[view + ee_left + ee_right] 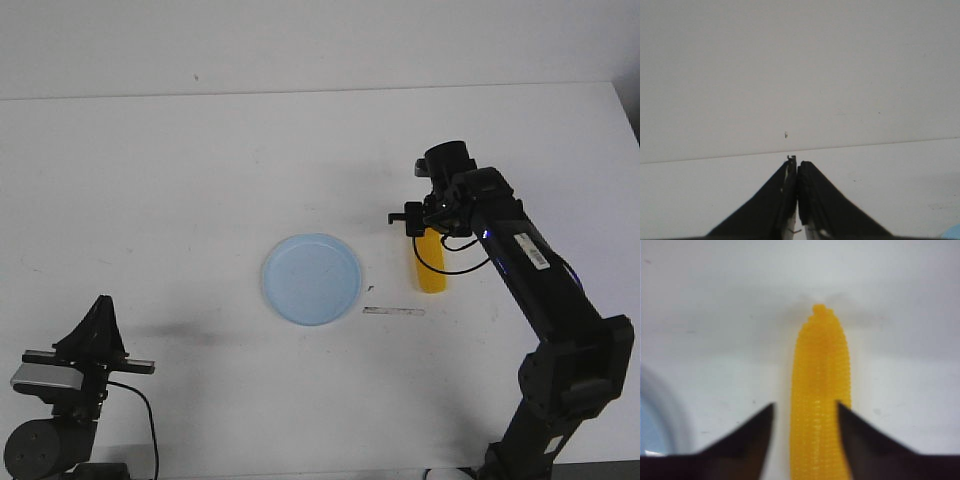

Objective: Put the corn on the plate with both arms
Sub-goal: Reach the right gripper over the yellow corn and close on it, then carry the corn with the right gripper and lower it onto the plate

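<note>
The yellow corn [432, 268] lies on the white table, right of the pale blue plate [312, 279], with its tapered end pointing away from the robot. My right gripper [420, 222] is low over the corn's far part. In the right wrist view the gripper [805, 407] is open, its fingers either side of the corn [821, 365], with a gap on one side. The plate's rim [660, 410] shows at that view's edge. My left gripper [103, 305] is shut and empty at the near left, far from both; its wrist view shows the closed tips [796, 162].
A thin grey strip [393, 311] lies on the table between the plate and the corn. A small dark mark [357, 288] sits by the plate's right rim. The table's far edge [320, 92] meets a pale wall.
</note>
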### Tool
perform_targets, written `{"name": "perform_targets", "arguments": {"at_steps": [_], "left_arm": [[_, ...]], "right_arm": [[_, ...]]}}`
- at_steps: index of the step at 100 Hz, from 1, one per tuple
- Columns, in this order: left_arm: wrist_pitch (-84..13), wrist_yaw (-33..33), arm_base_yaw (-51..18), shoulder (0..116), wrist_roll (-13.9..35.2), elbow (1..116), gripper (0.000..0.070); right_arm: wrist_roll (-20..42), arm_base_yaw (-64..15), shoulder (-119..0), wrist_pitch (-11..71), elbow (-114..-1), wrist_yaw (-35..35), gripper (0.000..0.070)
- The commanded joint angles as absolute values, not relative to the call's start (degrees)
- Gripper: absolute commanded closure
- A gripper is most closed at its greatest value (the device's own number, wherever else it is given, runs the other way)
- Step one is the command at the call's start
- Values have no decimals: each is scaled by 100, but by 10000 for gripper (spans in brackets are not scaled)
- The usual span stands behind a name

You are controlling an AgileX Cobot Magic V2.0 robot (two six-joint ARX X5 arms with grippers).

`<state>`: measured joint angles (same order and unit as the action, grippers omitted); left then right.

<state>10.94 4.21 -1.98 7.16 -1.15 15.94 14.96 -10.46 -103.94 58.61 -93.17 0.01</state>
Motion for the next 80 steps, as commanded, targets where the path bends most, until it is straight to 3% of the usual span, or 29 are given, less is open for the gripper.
{"name": "perform_targets", "arguments": {"at_steps": [1,22,58,80], "left_arm": [[1166,403,-189,703,-189,1643,698],[1166,403,-189,703,-189,1643,698],[1164,403,-189,703,-189,1643,698],[1166,403,-189,703,-189,1643,698]], "right_arm": [[1575,-1066,-10586,5865,-9450,19,212],[1562,-1066,-10851,5830,-9448,49,131],[1568,-1050,-11327,5883,-9445,45,136],[1680,-1050,-11450,6075,-9443,47,317]]}}
